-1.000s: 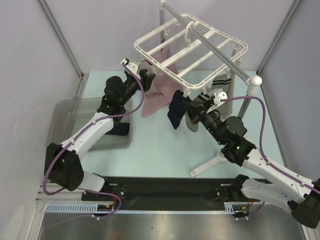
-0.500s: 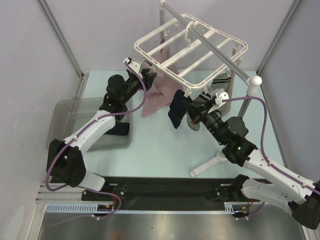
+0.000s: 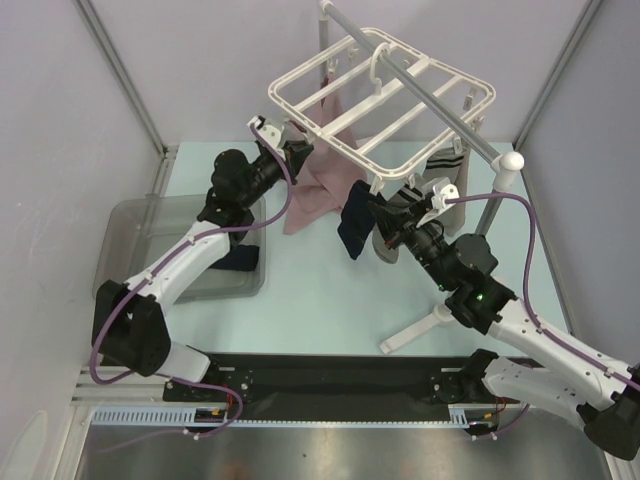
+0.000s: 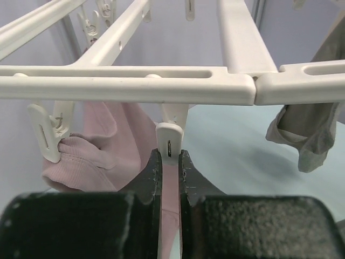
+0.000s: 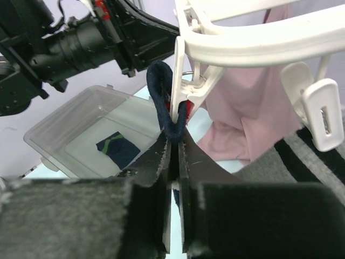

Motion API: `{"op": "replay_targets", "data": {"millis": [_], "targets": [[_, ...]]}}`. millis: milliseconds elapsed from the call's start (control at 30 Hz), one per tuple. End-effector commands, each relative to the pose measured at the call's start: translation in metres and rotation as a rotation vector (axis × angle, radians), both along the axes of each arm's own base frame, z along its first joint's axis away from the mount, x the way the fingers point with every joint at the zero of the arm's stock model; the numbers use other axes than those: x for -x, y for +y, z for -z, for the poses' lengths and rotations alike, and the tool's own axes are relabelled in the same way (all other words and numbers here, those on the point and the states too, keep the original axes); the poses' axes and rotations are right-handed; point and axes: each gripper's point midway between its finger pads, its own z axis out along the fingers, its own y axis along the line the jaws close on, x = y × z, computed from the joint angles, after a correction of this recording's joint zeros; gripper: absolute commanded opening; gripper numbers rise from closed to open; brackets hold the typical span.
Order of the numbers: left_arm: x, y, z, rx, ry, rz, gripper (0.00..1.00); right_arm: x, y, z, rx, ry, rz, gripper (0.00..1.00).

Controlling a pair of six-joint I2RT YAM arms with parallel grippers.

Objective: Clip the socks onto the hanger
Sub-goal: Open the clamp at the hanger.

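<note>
The white hanger (image 3: 385, 95) hangs from a grey pole; its front bar (image 4: 129, 89) crosses the left wrist view. My left gripper (image 3: 293, 155) (image 4: 170, 155) is shut on a small white clip (image 4: 170, 141) dangling under that bar. My right gripper (image 3: 378, 216) (image 5: 175, 139) is shut on a dark navy sock (image 3: 350, 226) (image 5: 163, 100) and holds its red-trimmed top edge up against another white clip (image 5: 198, 87) on the frame. A grey sock (image 4: 307, 135) hangs clipped at the right. A striped grey sock (image 5: 302, 162) hangs close to my right gripper.
A mauve-pink cloth (image 3: 312, 195) (image 4: 121, 140) hangs from the frame between the arms. A clear bin (image 3: 170, 240) at the left holds a navy sock with green stripes (image 5: 118, 147). The pole stand's white feet (image 3: 415, 330) rest on the table by my right arm.
My left gripper has moved slightly right to the frame's near-left corner. My right gripper has edged right a little with the navy sock.
</note>
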Motion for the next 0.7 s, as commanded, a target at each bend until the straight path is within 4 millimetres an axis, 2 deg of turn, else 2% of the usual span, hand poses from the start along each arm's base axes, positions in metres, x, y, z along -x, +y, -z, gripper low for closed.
{"op": "replay_targets", "data": {"millis": [0, 67, 100, 167, 200, 233, 267, 367, 400, 467, 500, 533, 667], "targets": [[0.025, -0.005, -0.028, 0.021, -0.054, 0.077, 0.0, 0.004, -0.015, -0.03, -0.069, -0.029, 0.037, 0.09], [0.032, -0.008, -0.023, 0.032, -0.014, 0.106, 0.0, 0.003, -0.019, -0.027, -0.057, -0.017, 0.053, 0.15], [0.035, -0.008, -0.023, 0.042, 0.005, 0.118, 0.0, 0.003, -0.02, -0.026, -0.056, -0.009, 0.06, 0.27], [0.042, -0.008, -0.02, 0.045, 0.039, 0.134, 0.0, 0.004, -0.022, -0.022, -0.035, 0.006, 0.066, 0.41], [0.046, -0.009, -0.02, 0.064, 0.061, 0.144, 0.0, 0.005, -0.023, -0.022, -0.031, 0.008, 0.063, 0.53], [0.052, -0.009, -0.023, 0.072, 0.06, 0.155, 0.0, 0.006, -0.021, -0.017, -0.01, 0.022, 0.055, 0.58], [0.055, -0.009, -0.019, 0.073, 0.086, 0.163, 0.0, 0.01, -0.02, -0.022, -0.008, 0.018, 0.033, 0.62], [0.064, -0.009, -0.017, 0.085, 0.136, 0.179, 0.0, 0.018, -0.015, -0.017, 0.025, 0.061, -0.016, 0.75], [0.069, -0.011, -0.018, 0.09, 0.145, 0.196, 0.0, 0.02, -0.016, -0.024, 0.017, 0.064, -0.023, 0.85], [0.075, -0.012, -0.02, 0.094, 0.157, 0.207, 0.0, 0.025, -0.013, -0.019, 0.035, 0.115, -0.051, 0.9], [0.078, -0.014, -0.02, 0.099, 0.167, 0.216, 0.0, 0.029, -0.013, -0.026, 0.032, 0.115, -0.069, 0.93], [0.081, -0.015, -0.021, 0.1, 0.17, 0.222, 0.0, 0.035, -0.01, -0.019, 0.057, 0.14, -0.105, 0.95], [0.095, -0.023, -0.021, 0.101, 0.2, 0.253, 0.0, 0.051, -0.014, -0.02, 0.051, 0.177, -0.149, 0.95]]}}
